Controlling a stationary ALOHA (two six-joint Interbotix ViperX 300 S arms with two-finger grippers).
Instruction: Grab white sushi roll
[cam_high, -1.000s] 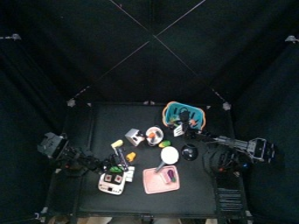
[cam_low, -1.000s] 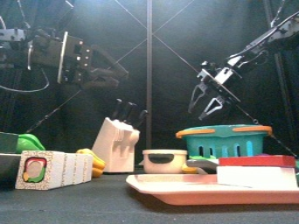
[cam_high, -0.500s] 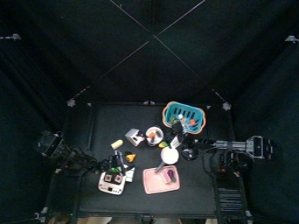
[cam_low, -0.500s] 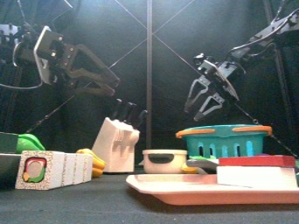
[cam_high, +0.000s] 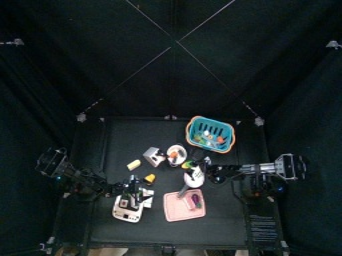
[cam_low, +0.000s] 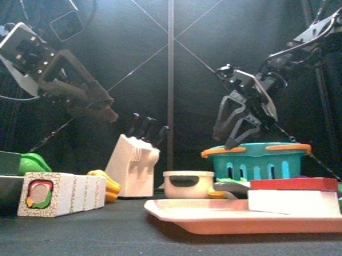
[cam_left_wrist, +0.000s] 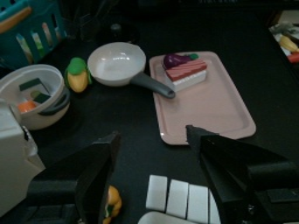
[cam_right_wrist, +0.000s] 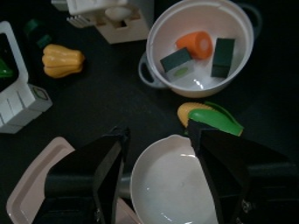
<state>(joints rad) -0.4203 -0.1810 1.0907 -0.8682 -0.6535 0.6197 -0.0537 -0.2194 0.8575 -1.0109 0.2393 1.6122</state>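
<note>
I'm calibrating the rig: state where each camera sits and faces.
Top: overhead, facing down at the table; left arm, right arm show.
Front: table edge, looking level past the teal basket; left claw and right claw hang behind.
Left wrist: faces the pink tray; left claw open.
Right wrist: faces the white dish; right claw open.
Both wrist views share the white dish.

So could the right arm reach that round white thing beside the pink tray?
Probably yes: the right tool hangs open right above the round white piece, nothing covers it, though the pink tray and a yellow-green toy lie close beside.
</note>
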